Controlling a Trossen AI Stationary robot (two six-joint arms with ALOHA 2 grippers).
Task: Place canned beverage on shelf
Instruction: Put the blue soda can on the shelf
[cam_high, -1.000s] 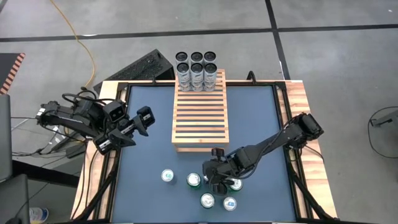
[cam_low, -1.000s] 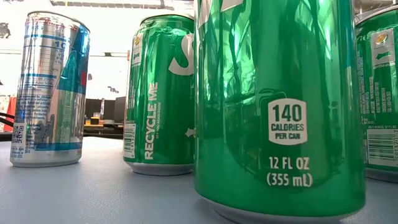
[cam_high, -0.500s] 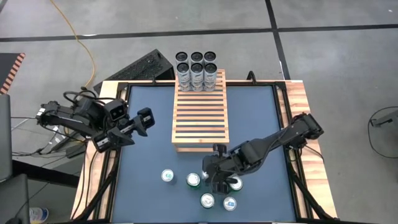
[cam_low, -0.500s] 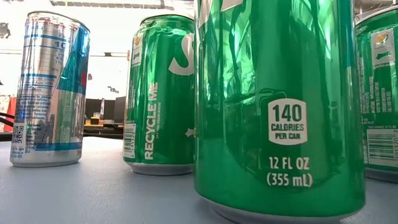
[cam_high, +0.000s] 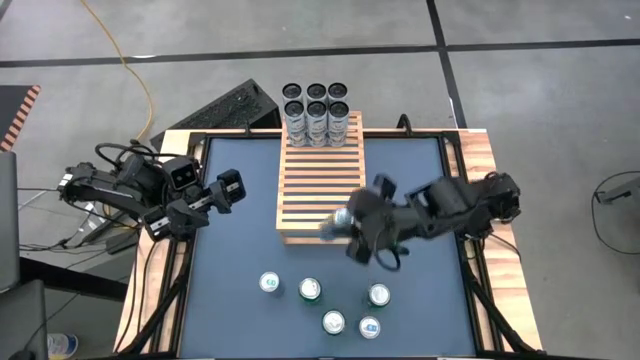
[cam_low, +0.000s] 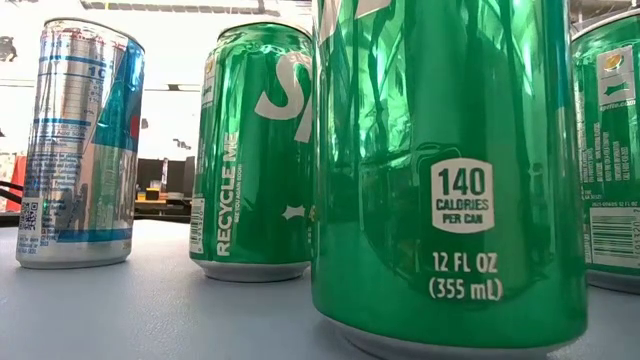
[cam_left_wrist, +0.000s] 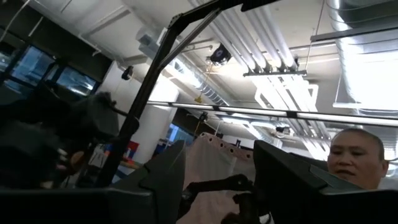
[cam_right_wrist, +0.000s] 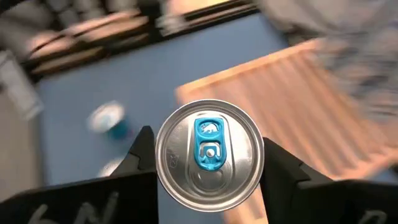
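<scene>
While the right gripper (cam_right_wrist: 208, 165) has its two fingers (cam_right_wrist: 140, 158) clamped on either side of a silver can (cam_right_wrist: 209, 154) with a blue tab, it holds that can above the near end of the shelf (cam_high: 322, 185). Six cans (cam_high: 316, 112) stand at the shelf's far end, five cans (cam_high: 325, 300) on the blue table (cam_high: 235, 270). Out at the table's left edge, the left gripper (cam_high: 222, 192) is parted and holds nothing.

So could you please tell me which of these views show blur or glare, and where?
High view: right pincer and its can smear over the shelf. Right wrist view: can top sharp, table behind streaked. Low view: reflections on the green cans, bright washed-out backdrop. Left wrist view: ceiling lights glare.
</scene>
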